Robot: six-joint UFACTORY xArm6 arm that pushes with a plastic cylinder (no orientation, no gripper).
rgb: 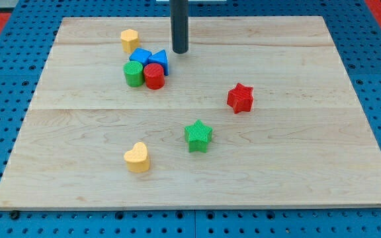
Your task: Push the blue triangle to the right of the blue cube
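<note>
Camera view: my tip (180, 50) is a bare rod, no jaws, so nothing released or grasped. Blue triangle (159, 61) sits just lower-left of it, close, contact unclear. Triangle touches blue cube (141, 57) on its right, above red cylinder (154, 77) and green cylinder (134, 74).

You have the blue triangle (159, 61) lying flat on the wooden board in the upper left part of the view, its pointed side toward the view's top. It sits just to the view's right of the blue cube (140, 57), the two touching or very nearly so. The cube shows its lighter top face, slightly turned on the board. Both blue blocks lie close together in one small cluster, the cube a little nearer the view's top than the triangle.
</note>
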